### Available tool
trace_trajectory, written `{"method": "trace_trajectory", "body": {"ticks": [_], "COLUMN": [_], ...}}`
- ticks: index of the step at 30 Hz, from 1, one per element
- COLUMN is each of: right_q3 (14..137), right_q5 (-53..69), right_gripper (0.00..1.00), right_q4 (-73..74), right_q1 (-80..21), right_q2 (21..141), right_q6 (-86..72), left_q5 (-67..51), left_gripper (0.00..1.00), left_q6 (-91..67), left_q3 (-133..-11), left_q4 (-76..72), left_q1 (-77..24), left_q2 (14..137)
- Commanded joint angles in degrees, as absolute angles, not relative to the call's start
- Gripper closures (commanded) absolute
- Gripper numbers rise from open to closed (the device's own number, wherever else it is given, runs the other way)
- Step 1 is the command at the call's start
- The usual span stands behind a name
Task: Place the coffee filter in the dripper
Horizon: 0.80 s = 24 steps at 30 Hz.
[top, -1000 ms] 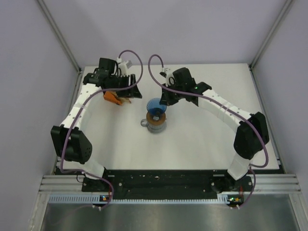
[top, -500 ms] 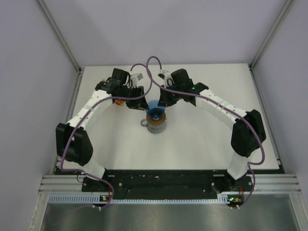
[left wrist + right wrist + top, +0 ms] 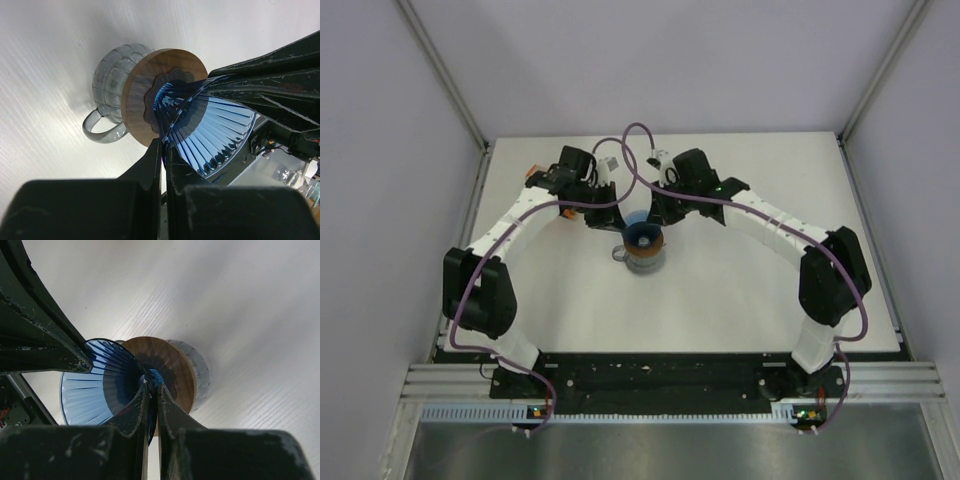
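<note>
The blue ribbed dripper (image 3: 641, 226) sits with its narrow end in a brown wooden ring (image 3: 142, 95) on top of a grey glass mug (image 3: 111, 75). My left gripper (image 3: 164, 146) is shut on the dripper's (image 3: 215, 127) thin wall at its left side. From the other side, my right gripper (image 3: 152, 384) is shut on the dripper's (image 3: 92, 385) wall at its wide upper rim. In the top view the left gripper (image 3: 613, 212) and the right gripper (image 3: 660, 212) flank the cone. The coffee filter is out of view.
The mug (image 3: 642, 260) stands mid-table with its handle (image 3: 97, 132) pointing left. Both arms arch over the far half of the white table (image 3: 740, 300). Metal frame posts and grey walls close in the sides.
My left arm swung right, away from the orange packet, over to the dripper, and its jaws went from open to shut on the rim. The right gripper held still.
</note>
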<state>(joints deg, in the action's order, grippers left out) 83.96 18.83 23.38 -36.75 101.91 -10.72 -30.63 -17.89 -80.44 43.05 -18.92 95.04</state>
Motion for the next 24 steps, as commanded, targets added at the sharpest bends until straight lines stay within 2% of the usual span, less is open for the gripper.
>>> {"method": "trace_trajectory", "body": {"ticks": [1,16,24], "right_q3": [81.57,69.70,72.33], "right_q5": [18.99,19.78,20.39], "right_gripper": [1.00,1.00,1.00], "right_q4": [22.24,16.00,17.57], "right_q1": [-37.09,-36.04,-36.21], "right_q2": [104.15,105.91,104.94], "right_q6": [-9.85,-12.48,-12.48], "left_q5": [-31.38,-28.04,-27.15], "left_gripper": [1.00,1.00,1.00], "left_q6": [-16.35,-12.57,-10.46], "left_q3": [-78.93,-78.67,-79.88], "left_q4": [41.04,44.91,46.23], "left_q1": [-19.25,-19.86,-19.86], "left_q2": [96.50,103.09,103.19]}}
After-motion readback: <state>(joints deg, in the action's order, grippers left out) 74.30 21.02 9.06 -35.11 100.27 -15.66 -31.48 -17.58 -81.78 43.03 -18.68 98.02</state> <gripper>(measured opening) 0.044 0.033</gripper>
